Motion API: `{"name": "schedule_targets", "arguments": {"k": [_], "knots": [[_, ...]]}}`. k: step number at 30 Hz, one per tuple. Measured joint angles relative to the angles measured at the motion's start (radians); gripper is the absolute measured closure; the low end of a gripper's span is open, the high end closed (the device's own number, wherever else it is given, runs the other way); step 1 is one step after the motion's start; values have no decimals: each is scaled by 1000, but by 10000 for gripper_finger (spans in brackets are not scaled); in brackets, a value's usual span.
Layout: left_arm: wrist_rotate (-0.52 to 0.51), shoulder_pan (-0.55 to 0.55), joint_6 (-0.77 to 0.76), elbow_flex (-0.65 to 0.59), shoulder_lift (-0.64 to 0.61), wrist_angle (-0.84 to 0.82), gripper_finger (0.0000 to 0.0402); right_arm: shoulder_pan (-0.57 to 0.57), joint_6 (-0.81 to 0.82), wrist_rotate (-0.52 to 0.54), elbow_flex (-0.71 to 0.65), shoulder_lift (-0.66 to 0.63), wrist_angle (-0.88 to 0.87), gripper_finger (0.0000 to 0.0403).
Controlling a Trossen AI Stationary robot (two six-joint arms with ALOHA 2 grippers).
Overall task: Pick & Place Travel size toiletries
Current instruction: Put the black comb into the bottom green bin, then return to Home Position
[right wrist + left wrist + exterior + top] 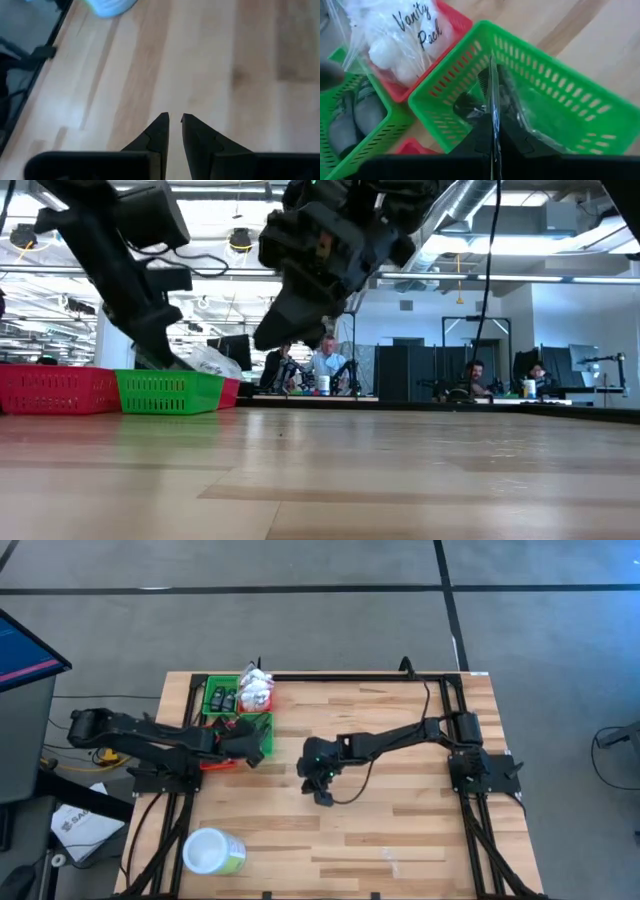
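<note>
The wooden surface [400,830] fills the middle of the high view, mostly bare boards; near its lower left stands the white-lidded green tub [212,852]; at the upper left of the surface sits the cluster of bins, a green bin [220,698] with dark grey mini bottles [350,117] lying in it, a red bin [457,22] beside it carrying a clear bag of white packets [402,37] marked "Vanity Pack", and a second green bin [545,85] just below them; my left end effector [492,107] hangs over that second green bin, fingers pressed together on a thin clear plastic edge [493,87] standing upright between them; my right end effector [174,120] hovers over bare wood near the centre of the surface, its fingers nearly closed with a narrow gap and nothing between them.
</note>
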Motion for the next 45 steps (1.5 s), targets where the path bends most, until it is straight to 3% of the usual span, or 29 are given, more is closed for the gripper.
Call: {"name": "schedule_targets", "arguments": {"k": [9,18,31,39,45], "knots": [[-77,4,-24,0,24,8,399,68,4,29,1,-41,-79,361],[-80,4,-25,0,53,17,389,79,26,59,0,-68,-156,381],[-43,4,-24,0,51,17,282,154,66,68,-1,-81,-209,385],[-10,-20,25,2,-14,21,213,200,71,218,-16,-95,-211,387],[-19,-107,46,2,-133,62,195,225,112,352,-174,-213,-81,386]]}}
